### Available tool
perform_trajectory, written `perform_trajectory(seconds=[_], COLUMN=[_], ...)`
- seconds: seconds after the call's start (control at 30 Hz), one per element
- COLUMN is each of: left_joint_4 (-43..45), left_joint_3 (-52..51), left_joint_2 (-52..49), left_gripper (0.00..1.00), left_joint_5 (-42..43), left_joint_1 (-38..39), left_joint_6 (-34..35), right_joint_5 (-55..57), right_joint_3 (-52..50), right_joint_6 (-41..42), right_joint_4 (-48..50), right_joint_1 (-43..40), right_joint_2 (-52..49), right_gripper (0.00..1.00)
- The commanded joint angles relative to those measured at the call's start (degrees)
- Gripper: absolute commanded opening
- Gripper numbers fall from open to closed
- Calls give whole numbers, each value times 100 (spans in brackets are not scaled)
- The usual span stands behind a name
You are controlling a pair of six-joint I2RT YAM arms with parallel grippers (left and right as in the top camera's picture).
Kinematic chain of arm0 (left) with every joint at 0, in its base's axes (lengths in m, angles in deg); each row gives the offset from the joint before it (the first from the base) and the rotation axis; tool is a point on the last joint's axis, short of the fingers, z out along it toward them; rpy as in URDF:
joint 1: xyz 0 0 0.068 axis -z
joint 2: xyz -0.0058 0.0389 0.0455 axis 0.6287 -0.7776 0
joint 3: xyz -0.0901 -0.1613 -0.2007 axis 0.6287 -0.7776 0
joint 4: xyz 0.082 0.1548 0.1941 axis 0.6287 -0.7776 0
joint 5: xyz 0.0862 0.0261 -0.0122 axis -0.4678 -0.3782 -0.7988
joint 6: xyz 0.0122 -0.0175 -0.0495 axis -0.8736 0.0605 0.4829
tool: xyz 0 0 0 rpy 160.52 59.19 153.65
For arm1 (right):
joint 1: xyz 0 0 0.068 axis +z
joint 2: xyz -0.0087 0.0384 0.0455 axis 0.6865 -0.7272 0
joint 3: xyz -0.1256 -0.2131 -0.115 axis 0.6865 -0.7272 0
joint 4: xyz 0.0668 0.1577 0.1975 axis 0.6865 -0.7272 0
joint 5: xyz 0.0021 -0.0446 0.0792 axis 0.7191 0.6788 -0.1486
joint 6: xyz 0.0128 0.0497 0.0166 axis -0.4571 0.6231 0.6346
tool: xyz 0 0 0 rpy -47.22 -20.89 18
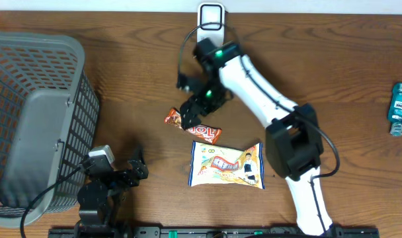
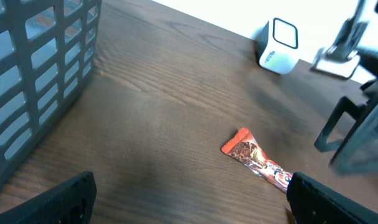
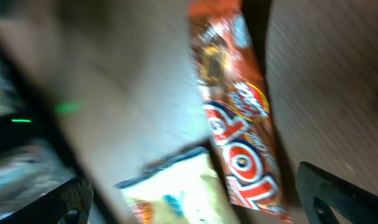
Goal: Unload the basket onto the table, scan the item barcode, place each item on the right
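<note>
My right end effector hangs spread wide over the bar, gripping nothing. The bar lies flat on the surface, just beside the packet. I'd drop straight down, pinch across its narrow width mid-length, lift clear, then face its barcode to the scanner.

Overhead camera: fixed high, facing straight down, taking in a wide stretch of the counter with the basket at one side. Left wrist camera: low and near the wood, angled obliquely across it toward the white scanner at the back. Right wrist camera: very close and blurred, pointing down on the orange snack bar. All three views share that snack bar; overhead and left wrist also share scanner and basket.
</note>
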Motion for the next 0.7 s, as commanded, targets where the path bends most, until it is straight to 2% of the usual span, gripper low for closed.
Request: perform_trajectory(seconds=[0.0,0.33,0.5,0.6,0.63,0.67], left_joint_4=[4,4,4,4,4,4], left_joint_3=[-33,-33,-33,-33,-33,-33], left_joint_2=[11,11,11,11,11,11], left_gripper=[98,98,98,98,98,98], left_joint_5=[55,55,55,55,55,55], left_joint_1=[-20,-20,-20,-20,-20,-20], left_joint_6=[55,55,52,52,52,55], right_joint_5=[1626,4004,5080,5495,5506,5484], right_joint_3=[-155,-1167,-1869,-2461,-2669,-2815], right_joint_6=[221,1204,1453,1447,1425,1427], right_joint_4=[74,1298,2288,2935,3108,3202], right_joint_1=[299,1237,1556,1644,1644,1631], right_joint_2=[-63,-63,-66,-66,-66,-66], right_gripper=[99,98,66,56,50,39])
